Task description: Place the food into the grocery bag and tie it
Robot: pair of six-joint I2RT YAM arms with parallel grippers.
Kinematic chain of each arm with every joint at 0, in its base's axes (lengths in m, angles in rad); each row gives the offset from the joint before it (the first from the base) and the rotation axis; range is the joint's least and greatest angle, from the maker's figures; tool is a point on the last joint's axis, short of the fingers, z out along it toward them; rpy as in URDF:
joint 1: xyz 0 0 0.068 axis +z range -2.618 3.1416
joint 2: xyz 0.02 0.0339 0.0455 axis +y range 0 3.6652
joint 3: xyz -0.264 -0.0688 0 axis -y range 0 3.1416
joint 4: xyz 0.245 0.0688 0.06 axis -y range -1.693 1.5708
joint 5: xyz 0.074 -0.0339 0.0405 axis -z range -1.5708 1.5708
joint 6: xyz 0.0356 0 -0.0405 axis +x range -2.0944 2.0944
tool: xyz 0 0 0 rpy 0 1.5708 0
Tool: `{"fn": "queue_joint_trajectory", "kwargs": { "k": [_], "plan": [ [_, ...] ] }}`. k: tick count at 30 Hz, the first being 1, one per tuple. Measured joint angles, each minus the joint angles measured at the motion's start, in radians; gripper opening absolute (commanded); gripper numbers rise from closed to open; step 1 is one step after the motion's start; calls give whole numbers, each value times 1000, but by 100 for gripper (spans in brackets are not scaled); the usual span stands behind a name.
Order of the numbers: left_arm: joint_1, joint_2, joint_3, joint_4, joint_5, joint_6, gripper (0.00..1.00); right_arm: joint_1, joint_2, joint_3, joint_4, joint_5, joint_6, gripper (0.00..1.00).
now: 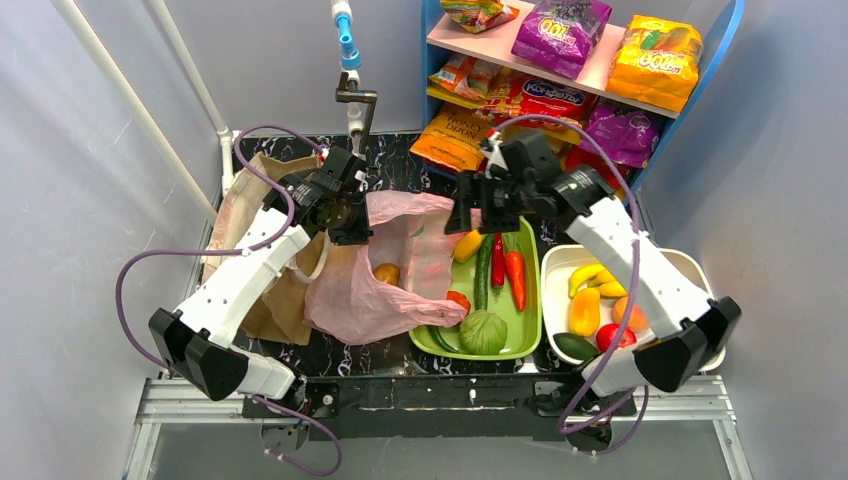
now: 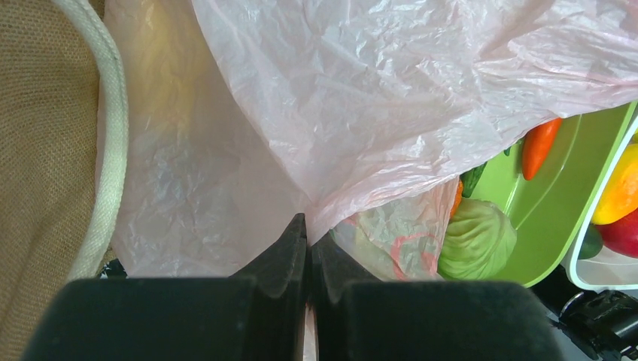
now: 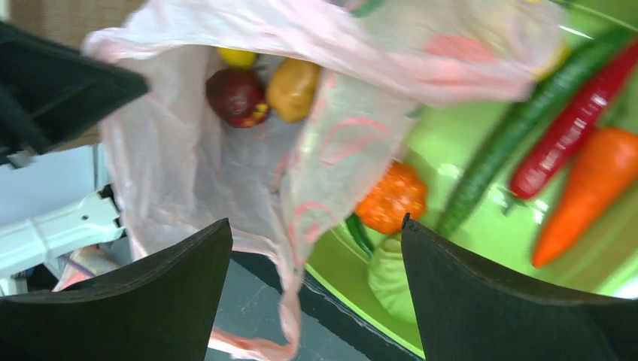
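The pink grocery bag (image 1: 385,270) lies open in the middle of the table, its right side draped over the green tray (image 1: 530,310). My left gripper (image 1: 345,218) is shut on the bag's upper left rim, and the left wrist view shows the film (image 2: 353,98) pinched between the jaws (image 2: 310,229). My right gripper (image 1: 480,215) hovers open and empty over the bag's right edge (image 3: 316,219). Inside the bag (image 3: 180,158) lie a dark-red onion (image 3: 235,96), a brown onion (image 3: 292,89) and a yellow fruit (image 3: 237,56). A loop handle (image 3: 290,316) hangs below my right fingers.
The green tray holds a cucumber (image 1: 483,272), red chili (image 1: 498,258), carrot (image 1: 516,280), cabbage (image 1: 484,331) and yellow pepper (image 1: 468,245). A white tub (image 1: 556,262) of fruit stands at the right. A brown bag (image 1: 250,205) lies at the left. A shelf (image 1: 520,50) of snack packets is behind.
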Motion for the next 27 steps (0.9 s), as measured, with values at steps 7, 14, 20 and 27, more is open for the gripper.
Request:
{"fn": "queue_joint_trajectory", "kwargs": {
  "k": [7,14,20,27],
  "plan": [
    [0,0,0,0,4,0,0,-147,-174,-194,-60,77,3,89],
    [0,0,-1,7,16,0,0,-309,-320,-324,-142,150,-19,90],
    [0,0,-5,15,28,1,0,-433,-358,-381,-207,225,-55,92],
    [0,0,-7,15,29,8,0,-560,-329,-457,-243,313,-83,92]
  ]
}}
